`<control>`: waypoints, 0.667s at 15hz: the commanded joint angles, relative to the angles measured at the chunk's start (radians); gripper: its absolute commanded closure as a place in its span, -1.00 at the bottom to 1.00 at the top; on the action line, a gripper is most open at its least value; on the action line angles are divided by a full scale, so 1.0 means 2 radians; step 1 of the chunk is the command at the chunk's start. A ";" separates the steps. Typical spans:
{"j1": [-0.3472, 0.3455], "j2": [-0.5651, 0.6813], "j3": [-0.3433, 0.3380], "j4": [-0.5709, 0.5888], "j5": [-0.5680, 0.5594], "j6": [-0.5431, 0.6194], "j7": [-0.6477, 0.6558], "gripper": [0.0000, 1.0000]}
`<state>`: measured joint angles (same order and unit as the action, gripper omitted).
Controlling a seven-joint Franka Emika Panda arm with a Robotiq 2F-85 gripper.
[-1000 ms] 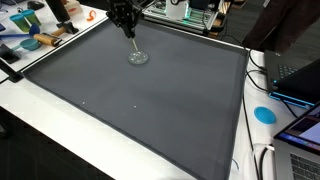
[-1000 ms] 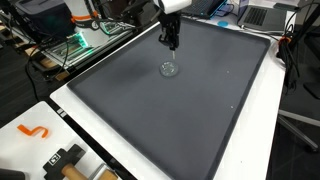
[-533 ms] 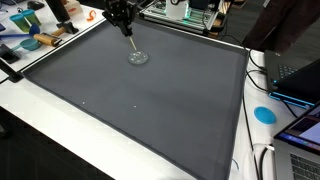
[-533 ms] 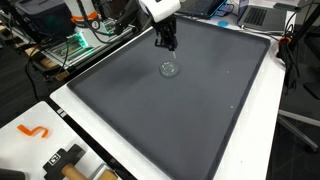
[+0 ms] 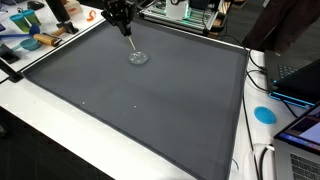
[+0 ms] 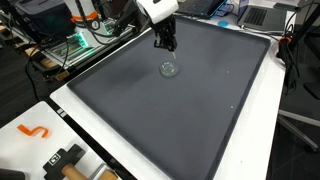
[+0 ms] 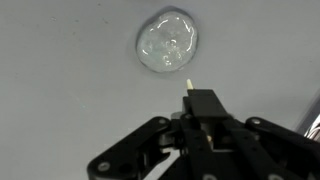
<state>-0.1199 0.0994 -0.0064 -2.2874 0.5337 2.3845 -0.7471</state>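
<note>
Your fingers are clenched on a thin pale stick, the gripper hanging over the far part of the white table and the big dark mat that covers most of it. Only bare mat surrounds the clear gel blob, which lies just beside the stick's tip; a blue disc at the right and an orange hook sit well apart. You cannot tell whether tip and gel touch, and your fingers hide most of the stick in the wrist view.
</note>
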 commanded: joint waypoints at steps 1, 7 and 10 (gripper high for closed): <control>-0.010 0.009 -0.007 0.017 0.027 -0.050 -0.038 0.94; -0.028 0.030 -0.026 0.043 0.065 -0.121 -0.111 0.94; -0.033 0.040 -0.031 0.047 0.088 -0.116 -0.130 0.94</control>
<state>-0.1691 0.1487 -0.0602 -2.2154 0.6528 2.1720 -0.9505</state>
